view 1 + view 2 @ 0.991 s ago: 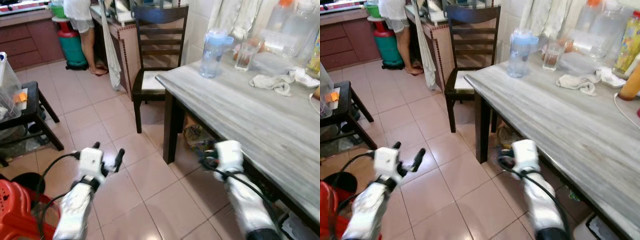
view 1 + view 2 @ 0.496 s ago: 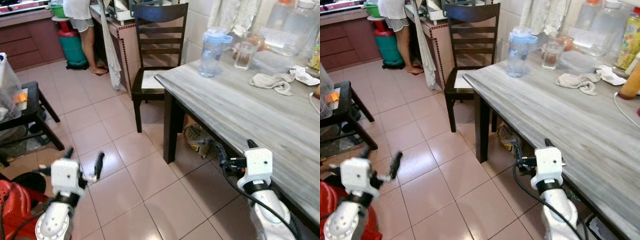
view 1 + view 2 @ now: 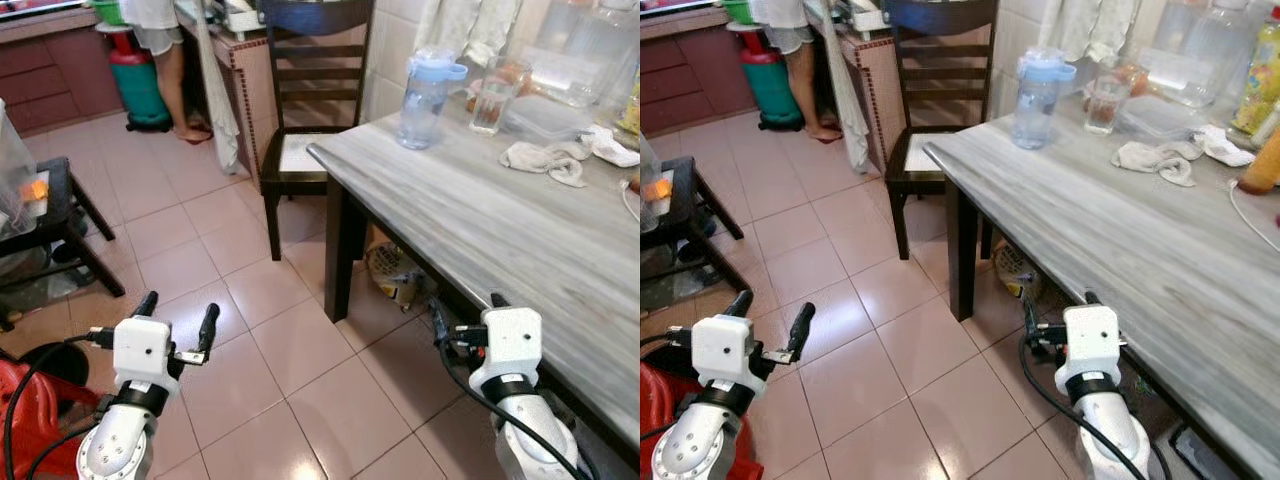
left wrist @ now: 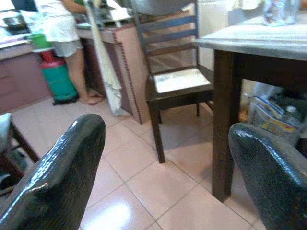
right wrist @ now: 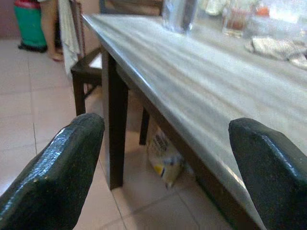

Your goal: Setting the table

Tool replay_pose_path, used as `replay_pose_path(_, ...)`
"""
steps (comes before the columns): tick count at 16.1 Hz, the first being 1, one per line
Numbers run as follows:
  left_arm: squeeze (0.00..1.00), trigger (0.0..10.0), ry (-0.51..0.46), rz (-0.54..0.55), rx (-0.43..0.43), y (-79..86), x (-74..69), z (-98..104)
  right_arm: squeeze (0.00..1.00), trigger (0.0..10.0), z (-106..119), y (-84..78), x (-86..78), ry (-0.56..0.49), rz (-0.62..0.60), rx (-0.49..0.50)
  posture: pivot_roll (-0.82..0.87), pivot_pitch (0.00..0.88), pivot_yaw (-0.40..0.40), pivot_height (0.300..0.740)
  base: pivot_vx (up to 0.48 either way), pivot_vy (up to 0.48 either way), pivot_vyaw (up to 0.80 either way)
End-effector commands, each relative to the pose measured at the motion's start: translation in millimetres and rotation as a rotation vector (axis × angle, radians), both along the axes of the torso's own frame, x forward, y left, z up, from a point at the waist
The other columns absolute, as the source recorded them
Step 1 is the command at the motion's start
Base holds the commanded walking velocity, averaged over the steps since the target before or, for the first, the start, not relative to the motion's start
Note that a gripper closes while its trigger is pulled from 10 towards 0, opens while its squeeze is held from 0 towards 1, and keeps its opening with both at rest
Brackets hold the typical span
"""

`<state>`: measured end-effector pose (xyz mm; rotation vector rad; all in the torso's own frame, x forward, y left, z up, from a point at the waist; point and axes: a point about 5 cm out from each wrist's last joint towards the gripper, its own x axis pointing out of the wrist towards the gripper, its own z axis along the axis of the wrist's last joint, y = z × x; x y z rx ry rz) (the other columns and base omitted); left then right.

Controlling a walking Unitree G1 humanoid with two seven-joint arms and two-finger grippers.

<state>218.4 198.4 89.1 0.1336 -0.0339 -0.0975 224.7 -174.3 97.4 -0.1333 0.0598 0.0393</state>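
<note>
Ahead of us, from 12 round to 3 o'clock, runs the grey wood-grain table (image 3: 480,215), its dark leg (image 3: 342,250) planted on the pink tiled floor (image 3: 230,290). Beyond its near corner, at 12 o'clock, a dark slatted chair (image 3: 305,110) is drawn up to the table's end. At 11 o'clock a person (image 3: 160,40) stands at a counter beside a green gas cylinder (image 3: 138,85). Off at 9 o'clock sits a low black stool (image 3: 55,225), and a red plastic object (image 3: 30,420) lies at 7 o'clock.

On the tabletop's far side, at 1 o'clock, we see a blue-lidded water jug (image 3: 425,100), a drinking glass (image 3: 487,105) just beside it, and a crumpled cloth (image 3: 545,160) further toward 2 o'clock.

Our left gripper (image 3: 177,322) hangs over the floor at 7 o'clock, fingers spread wide with nothing between them. Our right gripper (image 3: 465,315) hovers at 5 o'clock, just beside the table's near edge, fingers likewise parted wide and holding nothing.
</note>
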Motion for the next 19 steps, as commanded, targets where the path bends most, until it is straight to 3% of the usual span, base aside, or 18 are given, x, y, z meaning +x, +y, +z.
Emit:
replay_pose_path(1, 0.0, 10.0, -0.018, -0.019, 0.002, -2.5, 9.6, 9.2, 0.0, 10.0, 3.9, 3.9, 3.7, -0.007, 0.001, -0.004, -0.21, 0.087, 0.03, 0.74, 0.0, 0.0, -0.79)
replay_pose_path(6, 0.0, 10.0, -0.024, 0.064, -0.089, 2.7, 26.7, 20.3, 0.0, 10.0, 12.9, 21.3, 24.1, -0.022, 0.083, 0.043, -0.16, 0.067, 0.013, 0.74, 0.0, 0.0, -0.8)
replay_pose_path(8, 0.0, 10.0, 0.031, 0.102, -0.091, 4.5, 29.1, 15.0, 0.0, 10.0, 6.0, 18.0, 26.2, 0.002, 0.058, 0.08, -0.15, 0.081, 0.015, 0.74, 0.0, 0.0, -0.8)
replay_pose_path(10, 0.0, 10.0, 0.028, 0.094, -0.075, 7.5, 30.5, 16.3, 0.0, 10.0, 11.5, 24.7, 28.1, -0.019, 0.067, 0.096, -0.15, 0.047, 0.017, 0.74, 0.0, 0.0, 0.0)
replay_pose_path(15, 0.0, 10.0, 0.029, 0.108, -0.074, -0.5, 43.8, 24.4, 0.0, 10.0, 12.9, 32.8, 33.1, -0.025, 0.053, 0.136, -0.16, 0.056, 0.015, 0.74, -0.184, 0.0, 0.0)
replay_pose_path(19, 0.0, 10.0, 0.041, 0.105, -0.075, -4.4, 49.0, 23.8, 0.0, 10.0, 13.8, 25.2, 34.7, -0.034, 0.007, 0.138, -0.18, 0.052, 0.032, 0.74, -0.389, 0.0, 0.0)
